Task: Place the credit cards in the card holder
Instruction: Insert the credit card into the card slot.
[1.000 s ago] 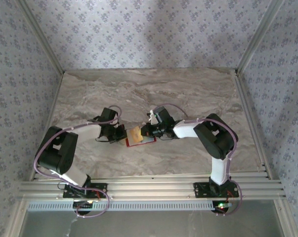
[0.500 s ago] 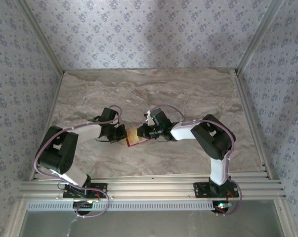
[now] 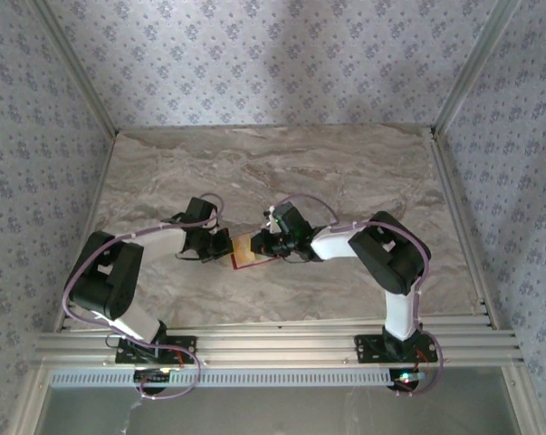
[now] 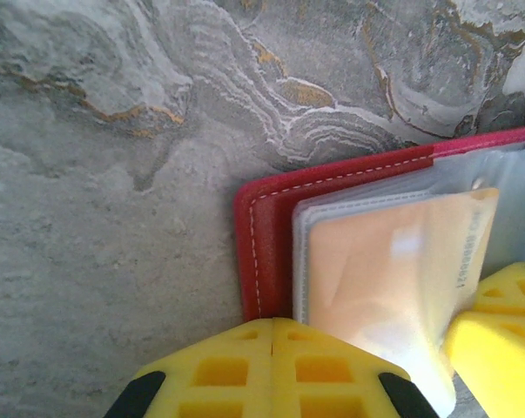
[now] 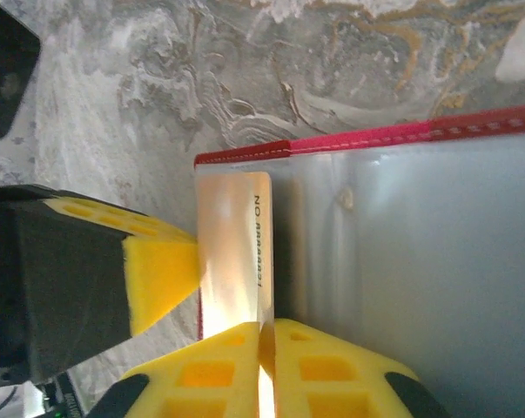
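I'm mid-insertion: my right gripper (image 5: 266, 335) pinches the card (image 5: 232, 252), which sits partly inside a clear sleeve of the open card holder (image 4: 266, 252). My left gripper (image 4: 272, 335) clamps the holder's edge beside it. Next, I judge, the card needs a straight push deeper along the sleeve.

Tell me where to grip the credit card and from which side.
Pinch the credit card at its long edge farthest from the red stitched edge of the card holder, coming in across its width, as the right gripper does. That leaves the leading edge free.
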